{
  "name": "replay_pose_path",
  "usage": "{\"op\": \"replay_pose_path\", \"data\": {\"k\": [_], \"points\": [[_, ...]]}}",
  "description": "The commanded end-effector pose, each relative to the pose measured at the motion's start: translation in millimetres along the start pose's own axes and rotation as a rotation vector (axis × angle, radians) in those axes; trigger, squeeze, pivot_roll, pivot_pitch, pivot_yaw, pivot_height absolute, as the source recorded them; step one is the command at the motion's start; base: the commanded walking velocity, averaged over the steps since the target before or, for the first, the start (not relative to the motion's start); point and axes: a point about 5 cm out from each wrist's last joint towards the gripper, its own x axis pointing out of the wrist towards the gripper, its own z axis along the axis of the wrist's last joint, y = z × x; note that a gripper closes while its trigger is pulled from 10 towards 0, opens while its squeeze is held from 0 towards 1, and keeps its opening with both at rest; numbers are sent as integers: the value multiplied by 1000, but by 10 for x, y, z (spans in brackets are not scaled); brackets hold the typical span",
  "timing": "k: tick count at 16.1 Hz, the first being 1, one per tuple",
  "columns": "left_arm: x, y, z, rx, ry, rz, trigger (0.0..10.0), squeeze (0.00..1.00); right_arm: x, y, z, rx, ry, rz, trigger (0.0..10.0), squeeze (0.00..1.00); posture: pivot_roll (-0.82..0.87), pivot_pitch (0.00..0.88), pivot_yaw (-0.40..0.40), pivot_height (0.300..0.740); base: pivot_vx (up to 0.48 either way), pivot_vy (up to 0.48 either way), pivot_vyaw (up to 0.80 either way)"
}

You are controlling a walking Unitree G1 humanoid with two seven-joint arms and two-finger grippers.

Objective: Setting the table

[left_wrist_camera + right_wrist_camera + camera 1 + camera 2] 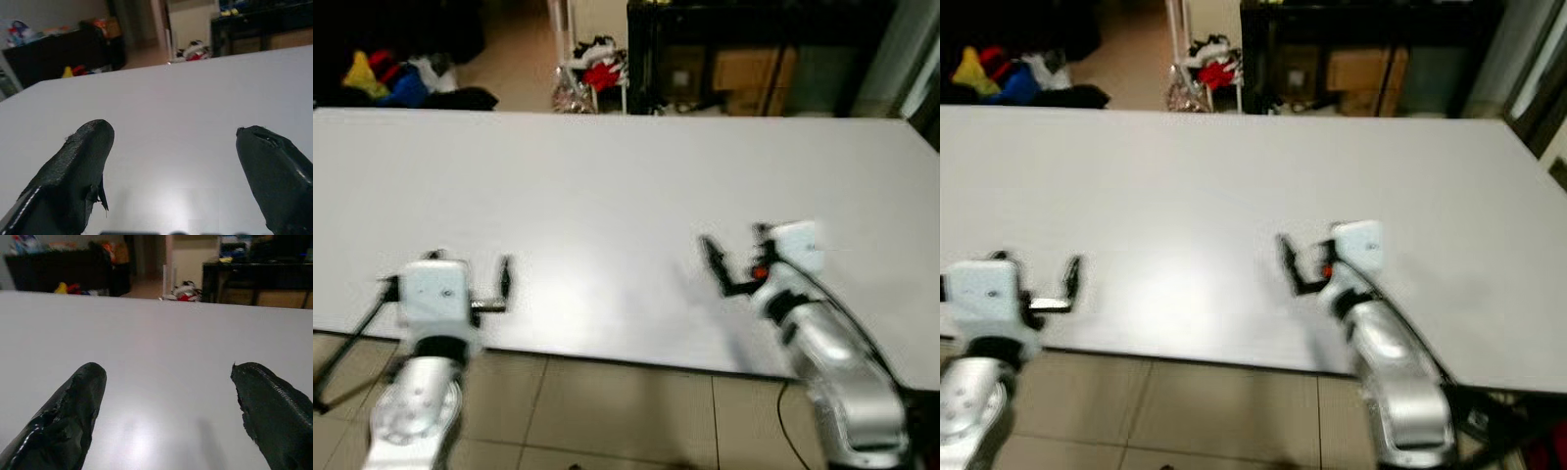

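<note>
Both head views look forward and down from above the near edge of the white tabletop (626, 186), taking in part of its width and the tiled floor (607, 411) below. Each wrist view sits low, close over the tabletop, facing across it between its claw's fingers. All four share the far edge and clutter (195, 49) beyond.

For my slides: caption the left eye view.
Both grippers, left and right, hover with open jaws over the white table's near edge.
</note>
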Motion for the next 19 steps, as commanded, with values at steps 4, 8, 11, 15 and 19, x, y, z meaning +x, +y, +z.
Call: {"op": "replay_pose_path", "data": {"k": [4, 8, 11, 15, 19], "points": [[15, -66, 16, -14, -1, -17, 10000, 0, -17, -142, -36, 22, 19, -36, 10000, 0, -11, 0, 65, 740, 0, 341, 0], [-20, -61, -6, -16, 12, -19, 10000, 0, -41, -76, 13, 26, -21, 37, 10000, 1000, -10, 0, 70, 740, 0, 338, 0], [-64, -73, -13, -20, 22, -14, 10000, 0, -45, 7, 11, -1, -18, 126, 10000, 1000, -3, 0, 69, 740, 0, 336, 729], [-120, -83, -16, -26, 30, 3, 10000, 0, -43, 58, 6, 0, -21, 197, 10000, 1000, 25, 0, 45, 740, 0, 338, 800], [-164, -51, -16, -23, 36, 30, 10000, 0, -15, 120, 8, 3, -30, 250, 10000, 1000, 38, 0, 34, 740, 0, 337, 800]]}}
